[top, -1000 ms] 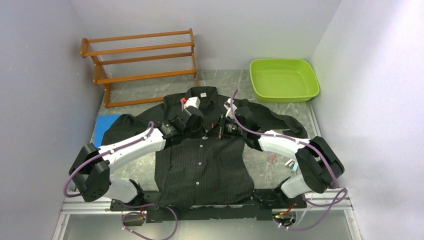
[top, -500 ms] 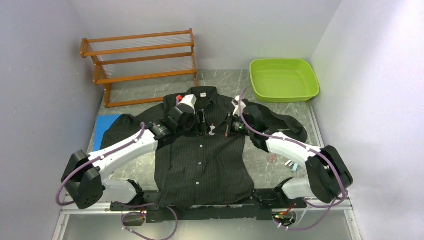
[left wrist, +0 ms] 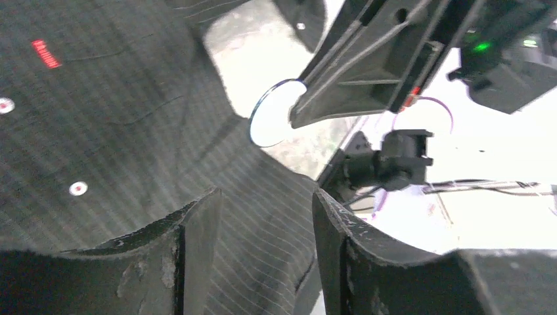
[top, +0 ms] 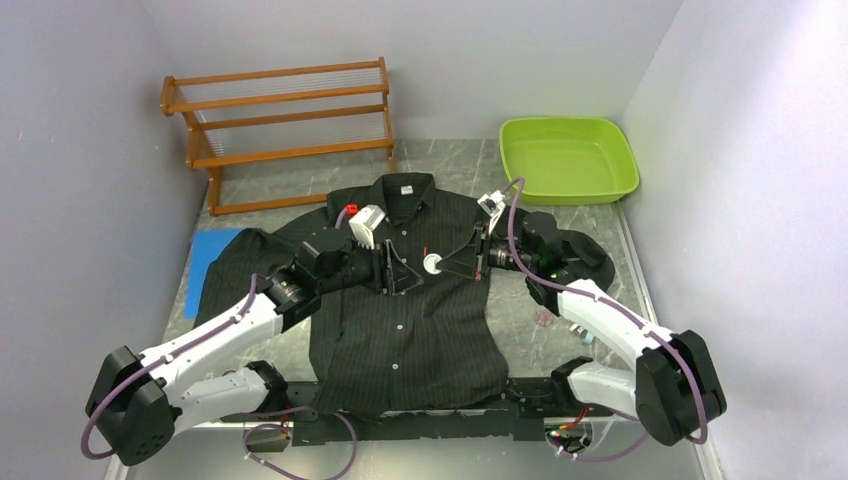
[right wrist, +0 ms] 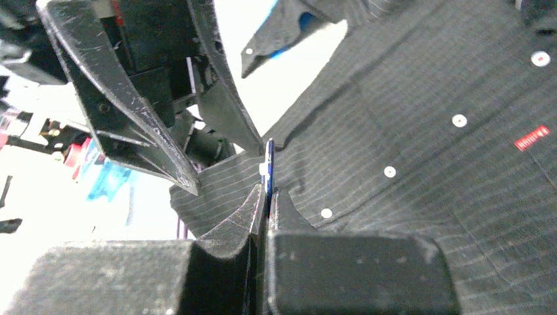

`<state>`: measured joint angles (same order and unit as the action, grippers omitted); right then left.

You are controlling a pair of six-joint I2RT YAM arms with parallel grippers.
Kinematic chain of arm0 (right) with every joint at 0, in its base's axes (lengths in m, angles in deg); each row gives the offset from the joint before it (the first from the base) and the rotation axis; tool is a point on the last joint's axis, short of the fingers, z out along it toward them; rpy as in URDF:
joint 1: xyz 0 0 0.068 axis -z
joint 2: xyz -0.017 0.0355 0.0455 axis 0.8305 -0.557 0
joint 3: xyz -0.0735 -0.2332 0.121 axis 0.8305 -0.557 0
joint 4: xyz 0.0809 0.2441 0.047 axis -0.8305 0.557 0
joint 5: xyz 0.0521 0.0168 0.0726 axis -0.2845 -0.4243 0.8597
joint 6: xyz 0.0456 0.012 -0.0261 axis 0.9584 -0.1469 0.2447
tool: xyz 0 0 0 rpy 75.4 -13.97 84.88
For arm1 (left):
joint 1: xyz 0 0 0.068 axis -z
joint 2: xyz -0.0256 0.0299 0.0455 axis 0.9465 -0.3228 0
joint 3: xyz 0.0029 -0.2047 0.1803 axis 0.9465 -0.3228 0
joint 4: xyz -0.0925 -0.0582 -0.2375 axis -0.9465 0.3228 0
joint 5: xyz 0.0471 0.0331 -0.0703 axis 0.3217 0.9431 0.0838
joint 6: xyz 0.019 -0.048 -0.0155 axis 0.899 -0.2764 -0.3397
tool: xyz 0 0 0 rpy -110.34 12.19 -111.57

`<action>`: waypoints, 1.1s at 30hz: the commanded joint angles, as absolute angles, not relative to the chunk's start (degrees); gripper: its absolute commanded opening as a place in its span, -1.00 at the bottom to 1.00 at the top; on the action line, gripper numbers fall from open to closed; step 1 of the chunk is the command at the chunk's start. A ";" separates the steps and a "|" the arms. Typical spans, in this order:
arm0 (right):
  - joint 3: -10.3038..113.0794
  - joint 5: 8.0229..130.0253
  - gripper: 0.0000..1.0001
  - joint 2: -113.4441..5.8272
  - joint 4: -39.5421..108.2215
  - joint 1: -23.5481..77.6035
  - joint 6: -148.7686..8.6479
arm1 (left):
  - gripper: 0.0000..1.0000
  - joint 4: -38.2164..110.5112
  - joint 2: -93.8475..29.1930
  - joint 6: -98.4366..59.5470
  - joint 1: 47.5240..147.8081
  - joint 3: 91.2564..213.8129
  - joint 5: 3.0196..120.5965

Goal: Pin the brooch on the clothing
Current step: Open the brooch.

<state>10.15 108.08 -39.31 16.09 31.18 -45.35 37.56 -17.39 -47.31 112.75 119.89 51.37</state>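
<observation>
Your right gripper (top: 447, 267) pinches the round white brooch (top: 432, 264) over the black shirt (top: 400, 340). Your left gripper (top: 408, 275) waits open beside it. Nothing is pinned yet.

The black pinstriped shirt (top: 400, 330) lies flat, buttoned front up, collar farthest away. A round white brooch (top: 432, 263) hangs over its chest, pinched in the right gripper (top: 445, 266).

Legible text: none. The shirt (top: 400, 340) bore a white neck label (top: 406, 189) and a small red chest tab (right wrist: 531, 139); markings on both were too small to read.
</observation>
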 commanded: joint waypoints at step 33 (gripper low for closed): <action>9.12 118.94 -1.00 -38.82 -5.22 28.16 -36.49 | -0.40 16.89 -15.66 -52.00 108.44 117.59 33.49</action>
